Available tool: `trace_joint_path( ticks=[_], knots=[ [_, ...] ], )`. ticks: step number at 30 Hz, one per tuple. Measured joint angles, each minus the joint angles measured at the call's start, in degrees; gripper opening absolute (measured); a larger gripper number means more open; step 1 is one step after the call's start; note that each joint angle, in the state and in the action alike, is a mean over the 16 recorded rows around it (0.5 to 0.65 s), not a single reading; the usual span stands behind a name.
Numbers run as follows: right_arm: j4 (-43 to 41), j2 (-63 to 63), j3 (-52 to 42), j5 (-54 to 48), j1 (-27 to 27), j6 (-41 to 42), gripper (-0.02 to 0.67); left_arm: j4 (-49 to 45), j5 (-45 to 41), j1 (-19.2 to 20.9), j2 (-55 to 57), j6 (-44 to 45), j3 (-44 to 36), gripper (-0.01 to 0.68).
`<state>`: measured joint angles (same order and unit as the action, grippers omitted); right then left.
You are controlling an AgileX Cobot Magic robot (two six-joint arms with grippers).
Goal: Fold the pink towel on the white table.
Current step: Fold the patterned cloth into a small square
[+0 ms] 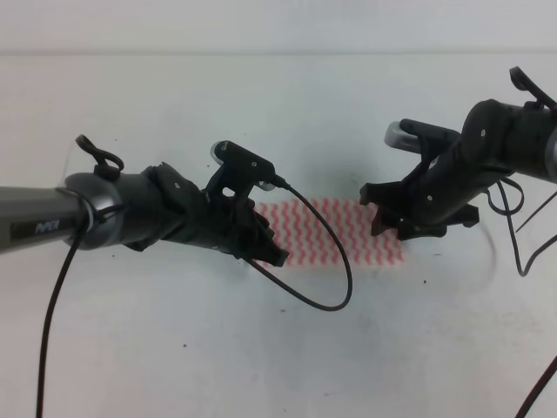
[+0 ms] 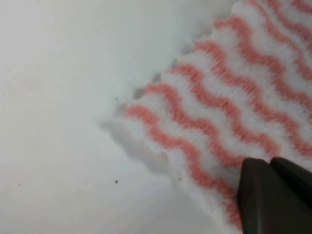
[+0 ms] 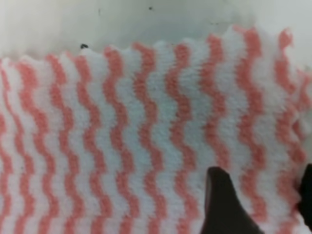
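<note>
Two hands work at opposite ends of the pink towel [image 1: 335,233], which lies as a flat strip on the white tabletop [image 1: 261,113], its striped middle showing between them. The left hand [image 1: 261,248] is down over the towel's left end; in its wrist view the dark fingers [image 2: 273,195] sit close together at the cloth's edge, but whether they pinch fabric I cannot tell. The right hand [image 1: 413,225] sits over the right end, and its wrist view shows one finger [image 3: 224,204] and a sliver of the other standing apart above the stripes, so it looks open with nothing gripped. The risk, as I judge it, is uneven lifting: if one side catches only the top layer, or slips off the thin edge, the fold will skew or bunch. A loose black cable [image 1: 322,261] droops across the towel beside the left hand and could drag it. Around the towel the tabletop is plain white with a few dark specks; beyond it, a pale wall.
</note>
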<state>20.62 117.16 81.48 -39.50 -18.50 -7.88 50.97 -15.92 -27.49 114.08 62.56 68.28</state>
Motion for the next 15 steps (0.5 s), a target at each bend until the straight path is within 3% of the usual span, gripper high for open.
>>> trace_joint_path(
  ticks=[15],
  knots=[
    [0.81,2.41,0.06,-0.95,0.01,0.32,0.227,0.00,-0.03,0.00,-0.06,0.01,-0.03,-0.004]
  ],
)
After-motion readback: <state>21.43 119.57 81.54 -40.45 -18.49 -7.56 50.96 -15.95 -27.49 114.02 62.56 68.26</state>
